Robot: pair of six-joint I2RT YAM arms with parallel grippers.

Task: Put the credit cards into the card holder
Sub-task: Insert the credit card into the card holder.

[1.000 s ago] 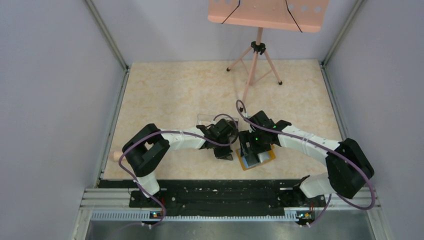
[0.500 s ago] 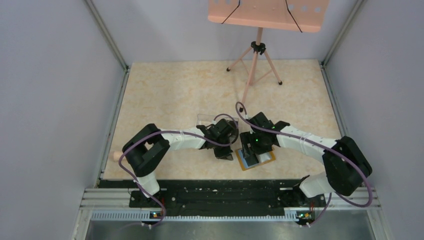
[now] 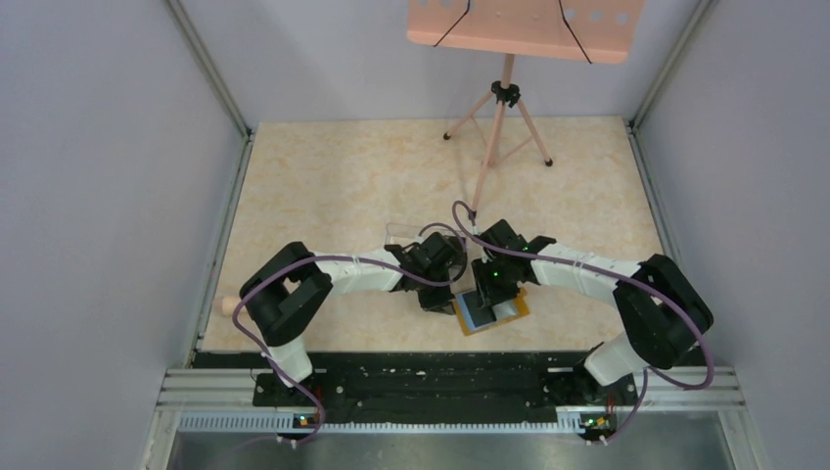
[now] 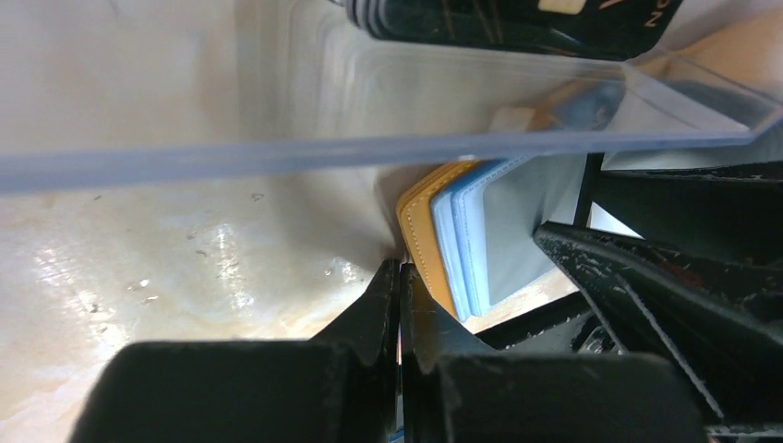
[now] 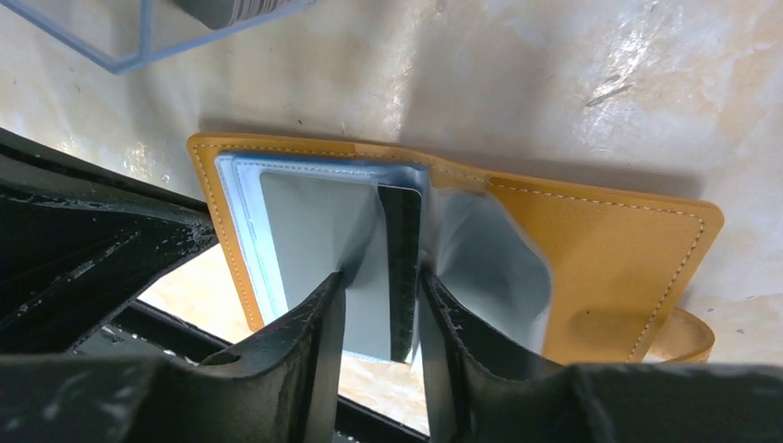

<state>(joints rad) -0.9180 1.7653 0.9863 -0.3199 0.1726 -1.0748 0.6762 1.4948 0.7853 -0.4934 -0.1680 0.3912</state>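
Note:
The card holder (image 3: 517,306) lies open on the table near the front, orange with blue-grey pockets (image 5: 305,221). One dark credit card (image 5: 402,258) lies flat in its left pocket. My right gripper (image 5: 381,277) straddles that card from above, open about a quarter, a gap showing on the card's left side. More credit cards (image 4: 517,18) lie in a clear plastic box (image 4: 369,152). My left gripper (image 4: 399,277) is shut, with its tips at the wallet's orange edge (image 4: 417,217). From above, the left gripper (image 3: 438,297) and right gripper (image 3: 486,297) are close together.
The clear box (image 3: 409,235) sits just behind the left gripper. A pink music stand on a tripod (image 3: 501,117) stands at the back of the table. Grey walls close in both sides, and a black rail (image 3: 421,377) runs along the near edge.
The right gripper's jaws have narrowed around the card. The right arm and the wallet have shifted slightly left. The left gripper has stayed shut in place.

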